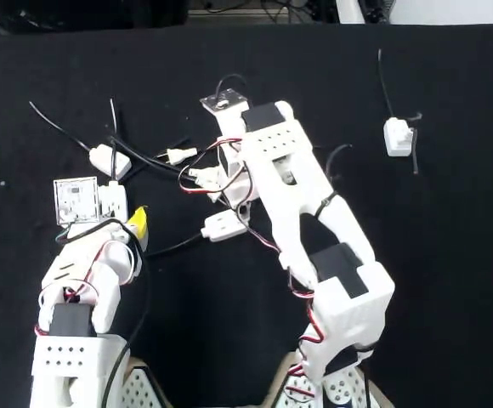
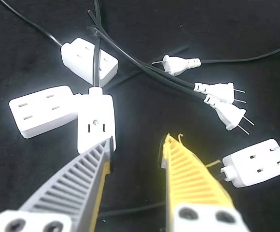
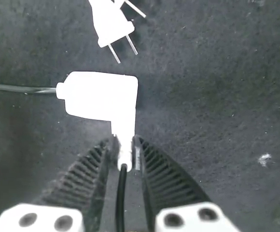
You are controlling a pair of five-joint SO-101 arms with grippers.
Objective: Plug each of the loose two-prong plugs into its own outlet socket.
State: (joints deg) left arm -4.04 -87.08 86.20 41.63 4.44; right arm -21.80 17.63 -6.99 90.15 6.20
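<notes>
Right claw (image 3: 123, 147) is clamped narrow on a white plug (image 3: 125, 140), and its black cord is seen running back between the two fingers. The plug is butted against the edge of a white outlet block (image 3: 99, 94) that's laid flat on the black desk (image 3: 217, 96). How deep the prongs are seated can't be told, tbh. A spare plug (image 3: 110, 21) is left loose just past that block, prongs bare. From above, the same outlet block (image 1: 223, 226) is found near the middle of the desk, right at the tip of the right arm. Left claw (image 2: 137, 140) is spread partway with nothing gripped. The gray finger (image 2: 77, 183) is tipped against the near edge of an upright outlet (image 2: 95, 121), while the yellow finger (image 2: 190, 174) is hung over bare desk. Two more outlets are parked close by: a flat outlet (image 2: 43, 110) pressed right beside the upright one, and a far outlet (image 2: 89, 60) just beyond it with a black cord laid across it. Off to the yellow-finger side, a lone plug (image 2: 178, 64) is seen on its own. A second plug (image 2: 222, 90) and a third plug (image 2: 231, 114) are lined up side by side, none of them plugged in. One last corner outlet (image 1: 398, 136) is set well apart from the rest.
</notes>
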